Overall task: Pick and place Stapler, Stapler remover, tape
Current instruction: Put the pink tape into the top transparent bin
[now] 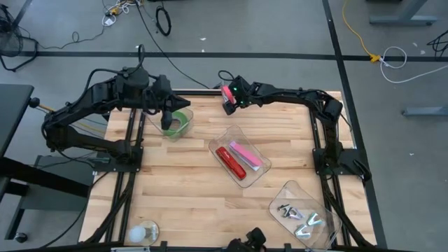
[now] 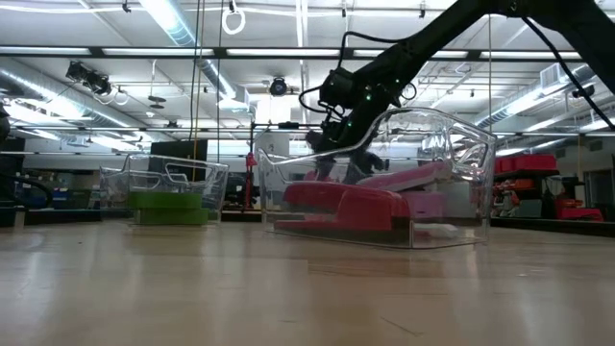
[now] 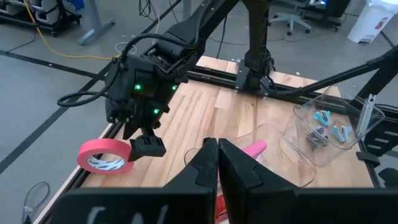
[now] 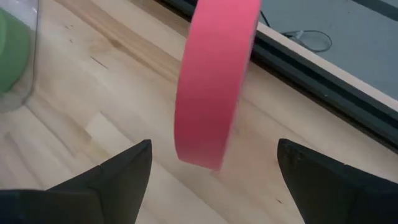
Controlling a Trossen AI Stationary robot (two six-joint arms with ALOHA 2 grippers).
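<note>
A pink tape roll (image 4: 214, 81) stands between the wide-open fingers of my right gripper (image 4: 214, 168) over the table's far edge. In the right wrist view neither finger touches it. It also shows beside that gripper (image 3: 146, 146) in the left wrist view (image 3: 106, 157) and in the high view (image 1: 226, 93). My left gripper (image 3: 217, 163) is shut and empty above a clear bin holding a green roll (image 1: 180, 123). A red stapler (image 1: 229, 162) and a pink stapler (image 1: 246, 154) lie in a clear tray (image 1: 222, 138).
A clear tray with several staple removers (image 1: 301, 213) stands at the near right. A white roll (image 1: 143, 232) lies at the near left. Bare wood (image 1: 175, 189) lies between them. The table's dark frame rail (image 4: 323, 74) runs just beyond the pink roll.
</note>
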